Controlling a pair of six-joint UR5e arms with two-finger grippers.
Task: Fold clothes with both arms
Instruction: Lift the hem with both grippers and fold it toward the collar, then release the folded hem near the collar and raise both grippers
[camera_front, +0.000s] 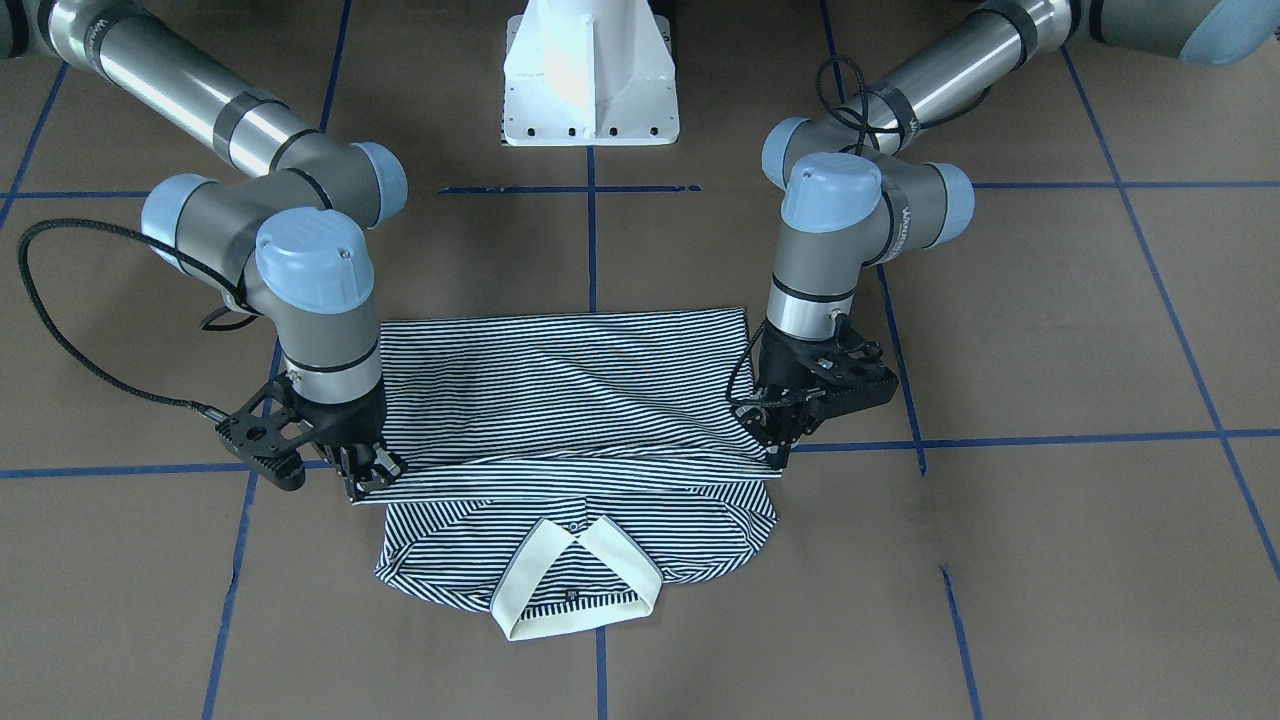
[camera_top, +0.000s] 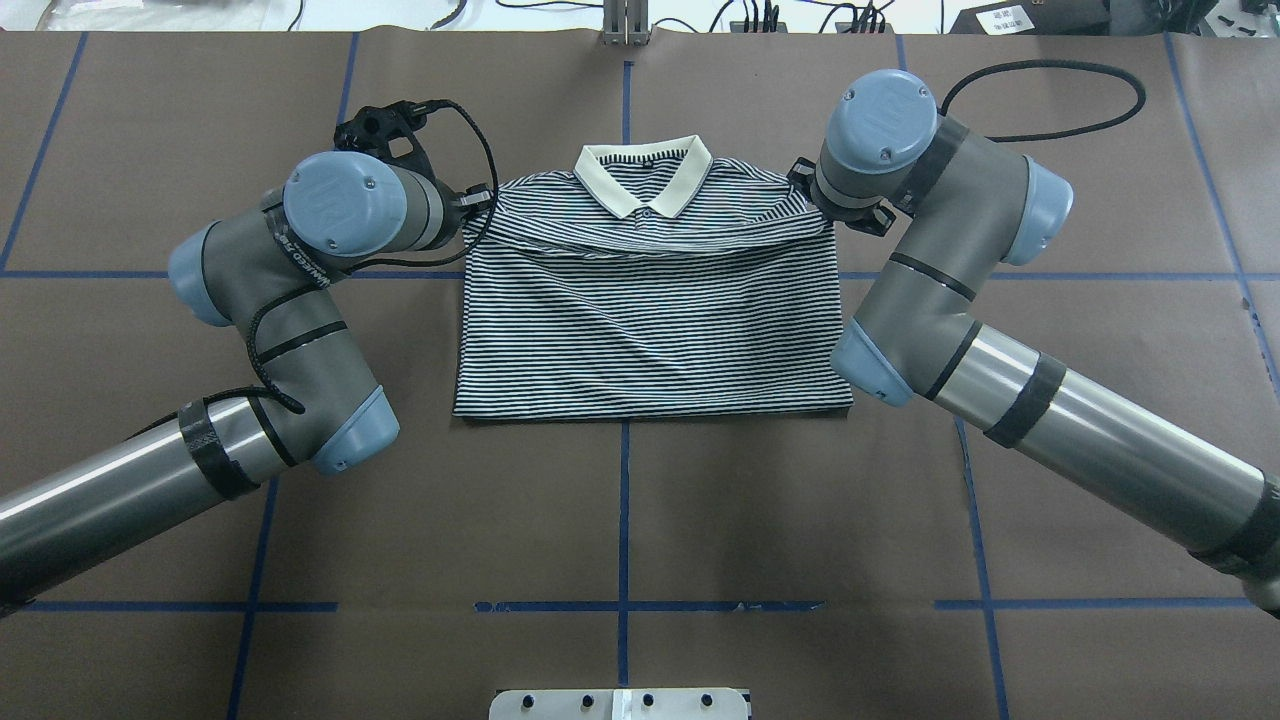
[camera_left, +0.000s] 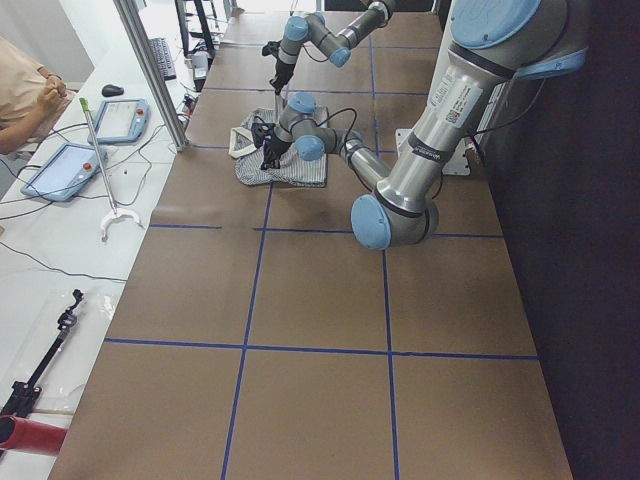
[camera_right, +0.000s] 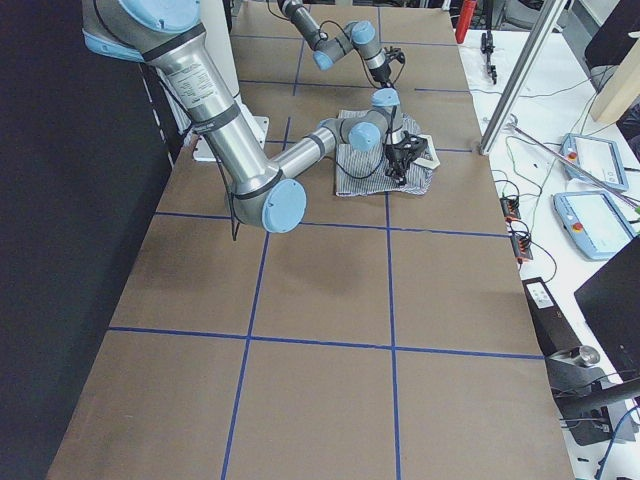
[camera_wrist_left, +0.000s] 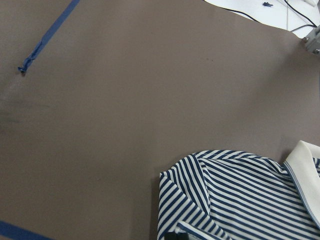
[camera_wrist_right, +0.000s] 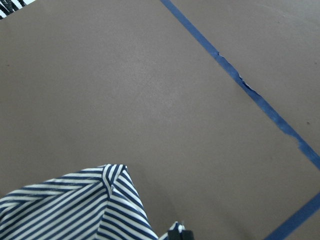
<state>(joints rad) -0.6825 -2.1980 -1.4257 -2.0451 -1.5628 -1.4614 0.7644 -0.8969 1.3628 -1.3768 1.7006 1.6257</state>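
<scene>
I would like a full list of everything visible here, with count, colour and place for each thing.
navy-and-white striped polo shirt: one, table centre, lower part folded up toward the collar
cream collar: one, shirt's end far from the robot
brown table cover: one, under everything
blue tape lines: several, grid on the cover
white pedestal base: one, robot's table edge
blue-framed tablets: two, white side bench
person: one, peach top, beside that bench
left arm, right arm: silver-grey, light-blue caps, flanking the shirt
left gripper, right gripper: black, shut on the fold's corners
</scene>
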